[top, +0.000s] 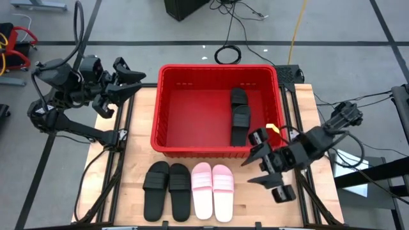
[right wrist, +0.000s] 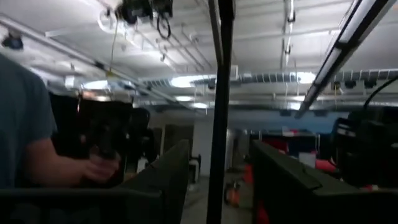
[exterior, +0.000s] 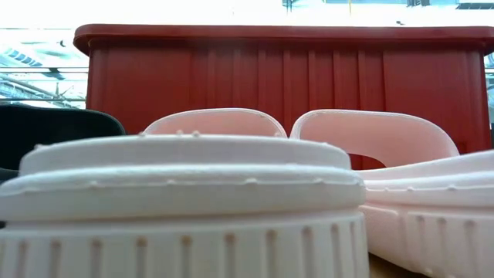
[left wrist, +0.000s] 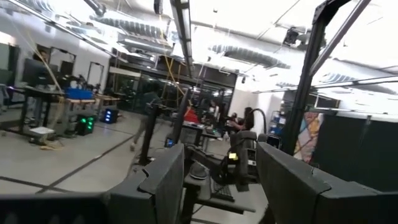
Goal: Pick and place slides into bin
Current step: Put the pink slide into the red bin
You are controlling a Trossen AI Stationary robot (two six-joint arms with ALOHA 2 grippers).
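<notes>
High view: red bin [top: 167, 108] on tabletop [top: 319, 115], one black pair [top: 239, 115] inside. Black pair [top: 167, 190] and pink pair [top: 212, 191] just beside it, in front. Left gripper [top: 131, 80] and right gripper [top: 265, 167] raised, jaws apparently released, empty.

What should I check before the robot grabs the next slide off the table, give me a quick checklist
1. Bin has room: ok, only two black slides inside.
2. Slides left on table: ok, black pair and pink pair lie flat, side by side.
3. Right gripper open and empty: ok, near the bin's corner.
4. Left gripper open and empty: ok, off the table's far left corner.
5. Person's hand clear of table: ok.
</notes>
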